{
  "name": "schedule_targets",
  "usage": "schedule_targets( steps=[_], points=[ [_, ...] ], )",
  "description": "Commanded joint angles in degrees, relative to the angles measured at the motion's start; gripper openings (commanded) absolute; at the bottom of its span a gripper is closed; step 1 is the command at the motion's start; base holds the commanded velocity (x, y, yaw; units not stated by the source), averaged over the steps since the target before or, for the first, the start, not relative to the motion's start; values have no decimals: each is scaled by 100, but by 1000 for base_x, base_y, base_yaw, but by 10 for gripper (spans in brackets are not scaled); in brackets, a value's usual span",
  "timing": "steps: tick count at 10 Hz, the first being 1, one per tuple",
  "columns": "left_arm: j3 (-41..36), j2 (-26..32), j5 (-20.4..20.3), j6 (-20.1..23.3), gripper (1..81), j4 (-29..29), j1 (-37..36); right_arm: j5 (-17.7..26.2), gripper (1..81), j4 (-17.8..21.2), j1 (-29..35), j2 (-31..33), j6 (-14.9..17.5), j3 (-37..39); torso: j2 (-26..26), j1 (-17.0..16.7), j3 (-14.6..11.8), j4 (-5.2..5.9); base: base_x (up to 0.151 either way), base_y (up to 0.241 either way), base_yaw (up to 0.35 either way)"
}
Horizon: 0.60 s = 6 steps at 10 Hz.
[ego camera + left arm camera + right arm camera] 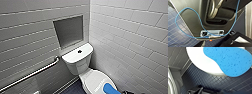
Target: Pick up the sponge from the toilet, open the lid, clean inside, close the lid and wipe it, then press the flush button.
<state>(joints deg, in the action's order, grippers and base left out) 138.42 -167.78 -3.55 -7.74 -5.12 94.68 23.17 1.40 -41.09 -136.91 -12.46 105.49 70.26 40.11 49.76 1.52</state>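
Room: a tight corner with pale tiled walls (130,37) and a dark blue tiled floor (74,89).
Toilet (80,63): white and glossy, set into the corner. The front of the bowl is cut off at the lower edge of the head view.
Lid (95,79): down and closed.
Flush button (79,51): a small dark dot in the middle of the tank top, too small to show any detail.
Sponge (110,89): bright blue with a rounded outline, over the front part of the lid. Its near end runs off the edge of the head view. In the right wrist view it looms large and speckled, overlapping the lid rim and the floor beyond. It rests on the lid.
Right gripper (195,91): only a dark shape near the floor tiles. I cannot tell if its jaws are open or closed.
Left gripper: lost among the dark robot parts, so the state of its jaws cannot be told.
Blue cable (198,18): loops across the robot's grey body, above the floor tiles.
Grab bar (32,73): metal, slanting along the left wall, its lower end cut off.
Niche (68,31): a grey recess in the wall above the tank.
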Motion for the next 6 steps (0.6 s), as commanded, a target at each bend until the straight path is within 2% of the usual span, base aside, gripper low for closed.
schedule_targets(
  steps=[1, 5, 6],
  points=[
    [211, -142, 443, 18, 811, -24, 125, 1021, 811, -570, 931, -40, -11, 217, 567, 365, -5, 0, 0, 0, 0],
    [484, -309, 355, 18, 811, -16, 125, 1566, 811, -738, 1379, -462, -11, 867, 1412, 892, 54, 0, 0, 0, 0],
    [484, -300, 355, 18, 811, -15, 125, 1734, 811, -755, 1520, -462, -11, 903, 1051, 654, 173, 0, 0, 0, 0]
  ],
)
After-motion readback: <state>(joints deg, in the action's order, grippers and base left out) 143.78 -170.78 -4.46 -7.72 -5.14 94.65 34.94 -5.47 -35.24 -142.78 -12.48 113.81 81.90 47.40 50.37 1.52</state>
